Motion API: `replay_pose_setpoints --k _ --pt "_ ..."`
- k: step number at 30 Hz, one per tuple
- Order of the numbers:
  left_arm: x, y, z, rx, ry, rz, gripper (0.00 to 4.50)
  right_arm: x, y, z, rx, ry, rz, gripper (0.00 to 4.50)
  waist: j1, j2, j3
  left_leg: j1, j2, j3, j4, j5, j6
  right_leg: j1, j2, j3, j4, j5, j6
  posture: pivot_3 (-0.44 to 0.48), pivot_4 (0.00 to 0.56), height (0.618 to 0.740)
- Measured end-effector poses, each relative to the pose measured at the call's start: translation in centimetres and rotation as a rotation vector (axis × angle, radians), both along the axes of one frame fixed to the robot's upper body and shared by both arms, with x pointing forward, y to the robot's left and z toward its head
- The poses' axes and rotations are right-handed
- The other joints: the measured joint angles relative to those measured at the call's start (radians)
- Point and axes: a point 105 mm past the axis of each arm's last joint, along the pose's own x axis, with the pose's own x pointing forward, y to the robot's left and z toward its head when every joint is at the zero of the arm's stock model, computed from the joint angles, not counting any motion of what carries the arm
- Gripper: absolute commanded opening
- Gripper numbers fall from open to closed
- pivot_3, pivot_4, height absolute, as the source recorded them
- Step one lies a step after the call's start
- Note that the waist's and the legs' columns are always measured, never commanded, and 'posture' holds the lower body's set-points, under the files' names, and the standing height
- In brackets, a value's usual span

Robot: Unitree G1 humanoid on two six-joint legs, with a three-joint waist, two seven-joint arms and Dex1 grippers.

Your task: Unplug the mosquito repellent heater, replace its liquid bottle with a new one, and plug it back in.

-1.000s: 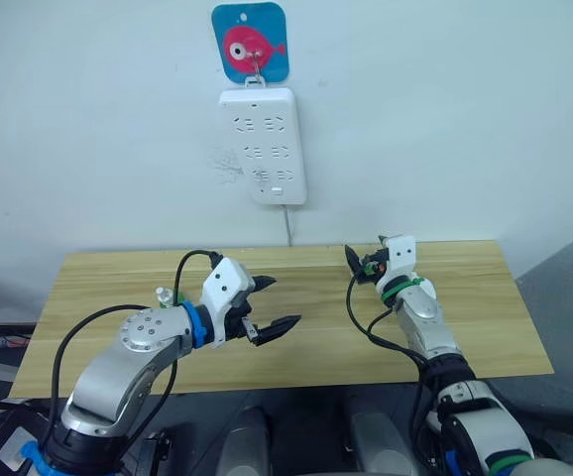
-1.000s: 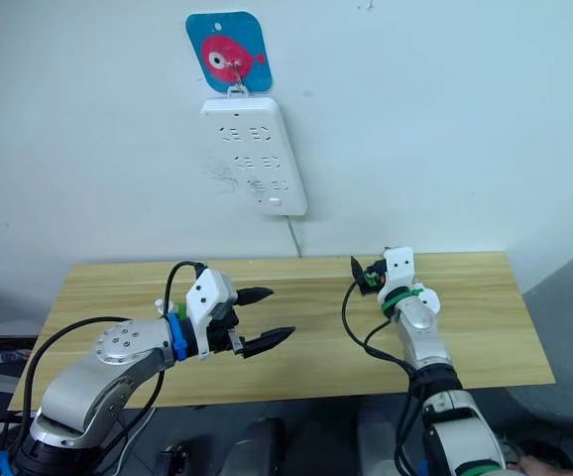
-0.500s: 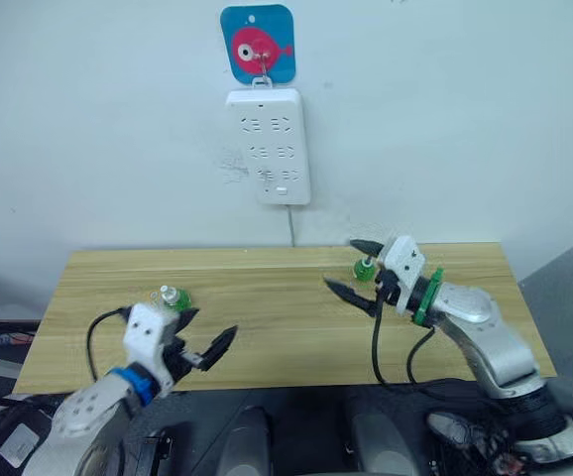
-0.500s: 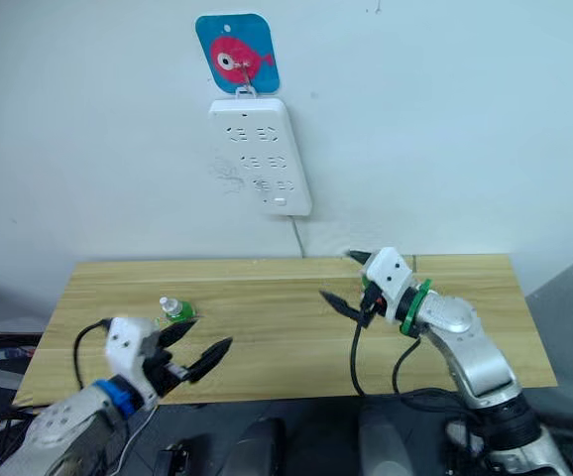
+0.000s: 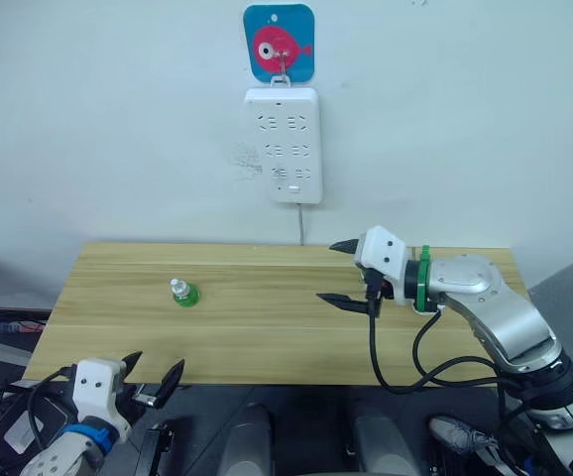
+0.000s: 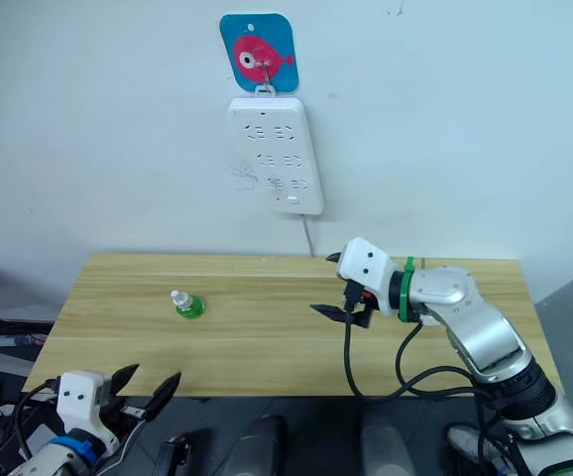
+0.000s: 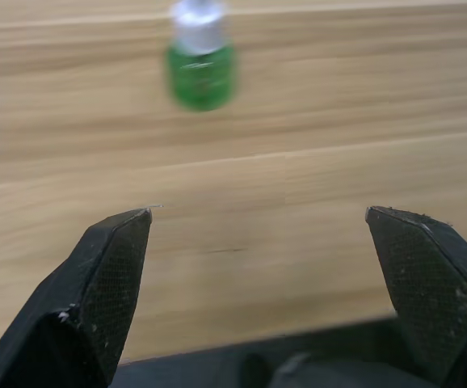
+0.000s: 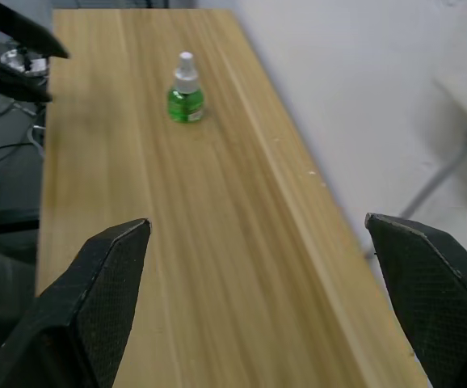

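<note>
A small green liquid bottle [image 5: 181,294] with a white cap stands upright on the left part of the wooden table [image 5: 267,347]. It also shows ahead of the left fingers [image 7: 201,65] and far ahead of the right ones [image 8: 186,95]. My left gripper [image 5: 156,369] is open and empty, low in front of the table's near left edge. My right gripper [image 5: 328,272] is open and empty, hovering over the table right of centre and pointing left toward the bottle. The mosquito repellent heater is out of view.
A long white power strip [image 5: 285,144] hangs on the wall above the table from a blue hook plate with a red fish [image 5: 279,43]. Its sockets have nothing plugged in, and its cord drops behind the table. Black cables loop under my right arm.
The camera has shifted. My left arm dropped from over the table to below its front left edge. My right gripper swung to point left over the table. Both stay open.
</note>
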Motion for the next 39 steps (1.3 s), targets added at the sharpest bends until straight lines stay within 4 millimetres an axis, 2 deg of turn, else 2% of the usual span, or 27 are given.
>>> replay_pose_setpoints --k 1,3,7,16,20,28,39 --pt "0.6 0.3 0.1 0.014 -0.007 0.009 4.5 -0.3 0.5 0.2 0.006 0.01 0.015 4.45 -0.003 -0.002 0.005 0.0 0.0 0.0 0.0 0.0 0.0 0.0 0.0 0.0 0.001 0.0 0.0 -0.008 0.3 0.725" --pt "1.4 0.8 0.2 0.042 -0.009 0.017 4.5 -0.8 1.2 0.6 0.009 0.023 0.034 4.45 -0.005 -0.004 0.012 0.0 0.001 0.0 0.0 0.0 0.0 0.0 0.001 0.0 0.001 0.0 0.0 -0.027 0.337 0.725" --pt "3.0 0.9 0.9 0.06 -0.028 -0.023 4.5 -1.5 1.6 1.0 0.005 0.049 0.044 4.45 -0.009 -0.002 0.046 0.0 0.001 0.001 0.0 0.0 0.0 -0.001 0.001 0.001 0.001 0.0 0.0 -0.049 0.383 0.725" --pt "5.7 1.2 1.1 0.082 -0.049 -0.032 4.5 -3.5 2.1 1.1 0.001 0.121 0.084 4.45 -0.021 0.0 0.096 -0.003 0.001 0.0 -0.001 0.0 0.0 -0.004 -0.001 0.0 0.002 0.0 0.0 -0.078 0.429 0.725" --pt "7.4 0.6 0.7 0.08 -0.061 -0.06 4.5 -3.8 2.3 1.1 0.004 0.15 0.087 4.45 -0.026 0.0 0.116 -0.003 0.001 0.001 -0.001 0.0 0.0 -0.004 -0.001 0.0 0.002 0.0 0.0 -0.097 0.436 0.725" --pt "9.8 0.5 1.2 0.089 -0.127 -0.077 4.5 -4.2 2.5 1.3 -0.003 0.17 0.087 4.45 -0.033 0.002 0.121 -0.003 0.001 0.002 -0.001 0.0 0.0 -0.005 -0.001 0.001 0.002 0.0 0.0 -0.115 0.448 0.725" --pt "10.9 0.3 1.5 0.081 -0.168 -0.072 4.5 -4.3 2.2 1.2 -0.011 0.182 0.067 4.45 -0.033 0.006 0.136 -0.003 0.001 0.002 -0.001 0.001 -0.002 -0.005 -0.001 0.001 0.002 -0.003 0.006 -0.106 0.451 0.725"
